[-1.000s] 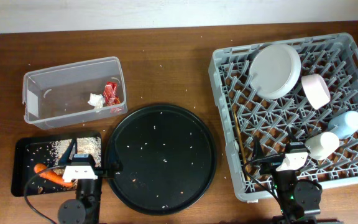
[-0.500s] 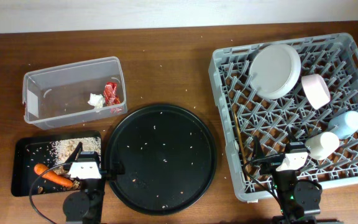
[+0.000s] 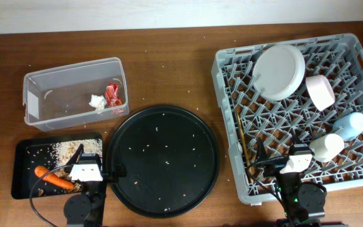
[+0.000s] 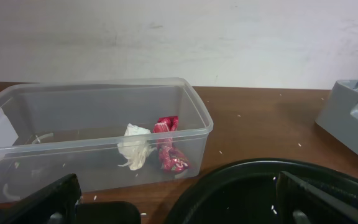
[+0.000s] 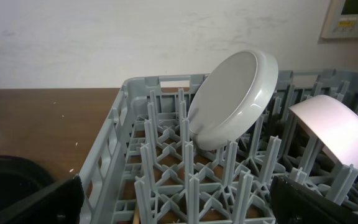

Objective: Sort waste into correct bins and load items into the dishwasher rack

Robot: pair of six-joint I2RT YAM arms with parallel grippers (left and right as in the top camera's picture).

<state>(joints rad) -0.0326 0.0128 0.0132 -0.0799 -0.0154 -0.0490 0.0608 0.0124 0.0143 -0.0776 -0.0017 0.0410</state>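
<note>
The clear tub (image 3: 43,94) holds the white tissue (image 3: 97,102) and the red wrapper (image 3: 113,93); both also show in the left wrist view, tissue (image 4: 133,144) and wrapper (image 4: 169,149). The shallow black tray (image 3: 23,165) holds rice scraps (image 3: 68,150) and the carrot piece (image 3: 50,178). The grey rack (image 3: 229,82) holds the plate (image 3: 279,71), white bowl (image 3: 320,91), blue cup (image 3: 351,124), cream cup (image 3: 326,146) and chopstick (image 3: 242,142). My left gripper (image 3: 88,165) is open and empty at the black tray's near right corner. My right gripper (image 3: 293,159) is open and empty over the rack's front edge. I cannot make out the fork or the brown lump.
A large round black tray (image 3: 164,161) with scattered rice grains lies between the bins and the rack, its rim in the left wrist view (image 4: 260,186). The right wrist view shows the plate (image 5: 232,99) and bowl (image 5: 334,140) leaning among the rack's pegs (image 5: 148,162).
My left gripper has come down a little, still over the black tray's near right part. It has held still for the last half second. The right arm has not moved.
</note>
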